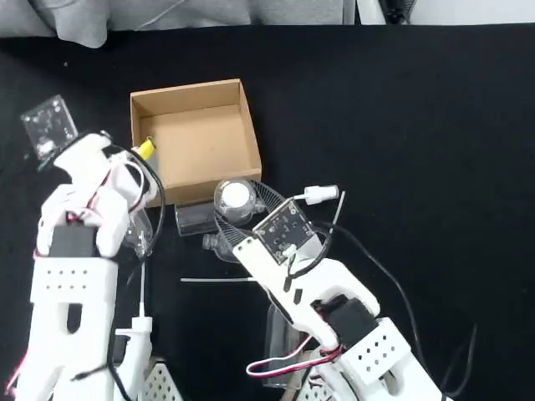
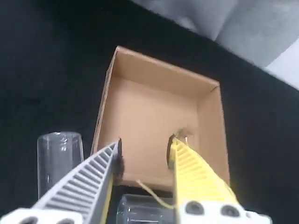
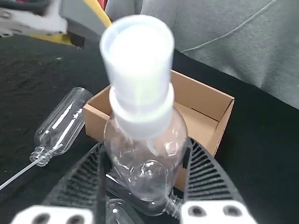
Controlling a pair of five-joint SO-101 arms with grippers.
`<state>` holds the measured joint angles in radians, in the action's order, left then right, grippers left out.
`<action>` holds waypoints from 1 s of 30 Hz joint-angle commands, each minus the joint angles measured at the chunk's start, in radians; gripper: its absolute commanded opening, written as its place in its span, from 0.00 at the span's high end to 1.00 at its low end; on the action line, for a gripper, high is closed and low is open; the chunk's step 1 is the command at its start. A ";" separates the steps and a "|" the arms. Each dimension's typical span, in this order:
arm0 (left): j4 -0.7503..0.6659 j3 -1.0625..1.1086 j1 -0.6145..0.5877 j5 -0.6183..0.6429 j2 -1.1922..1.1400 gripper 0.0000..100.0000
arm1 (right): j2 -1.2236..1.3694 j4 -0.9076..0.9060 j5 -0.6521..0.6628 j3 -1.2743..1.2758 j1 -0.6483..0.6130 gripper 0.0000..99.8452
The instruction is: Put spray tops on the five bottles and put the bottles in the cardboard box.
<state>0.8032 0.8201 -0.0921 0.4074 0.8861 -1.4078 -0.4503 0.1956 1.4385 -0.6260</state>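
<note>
The cardboard box stands open at the upper left of the black table, with bare inner walls. My right gripper is shut on a clear bottle with a white spray-top cap, held upright just in front of the box's near wall. My left gripper is open with nothing between its grey and yellow fingers, at the box's left wall. A second clear bottle lies uncapped beside the box. A loose spray top lies to the right of the held bottle.
More clear bottles lie on the table: one before the box, one under the right arm, one by the left gripper. Another spray top with its tube lies at the lower left. A thin loose tube lies mid-table.
</note>
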 commanded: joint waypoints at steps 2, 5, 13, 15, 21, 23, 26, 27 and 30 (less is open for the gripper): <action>0.005 -0.116 -0.027 0.003 -0.135 0.84 | -0.033 -0.006 -0.009 -0.036 0.029 0.91; 0.005 -0.136 -0.038 0.003 -0.195 0.84 | -0.033 -0.006 -0.009 -0.036 0.029 0.91; 0.006 -0.162 -0.048 -0.018 -0.276 0.84 | -0.033 -0.006 -0.008 -0.036 0.029 0.91; 0.005 -0.162 -0.048 -0.035 -0.288 0.84 | -0.033 -0.006 -0.008 -0.036 0.029 0.91; 0.005 -0.186 -0.051 -0.038 -0.336 0.84 | -0.033 -0.006 -0.005 -0.035 0.029 0.91; 0.006 -0.205 -0.065 -0.038 -0.374 0.84 | -0.033 -0.006 -0.005 -0.035 0.029 0.91; 0.006 -0.243 -0.082 -0.038 -0.448 0.84 | -0.033 -0.006 -0.003 -0.035 0.029 0.91; 0.008 -0.255 -0.082 -0.038 -0.470 0.84 | -0.033 -0.006 -0.003 -0.035 0.029 0.91; 0.066 -0.317 -0.077 -0.038 -0.531 0.84 | -0.033 -0.006 -0.003 -0.035 0.029 0.91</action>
<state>0.8109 0.6268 -0.1642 0.3782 0.4043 -1.4078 -0.4503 0.1956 1.4385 -0.6229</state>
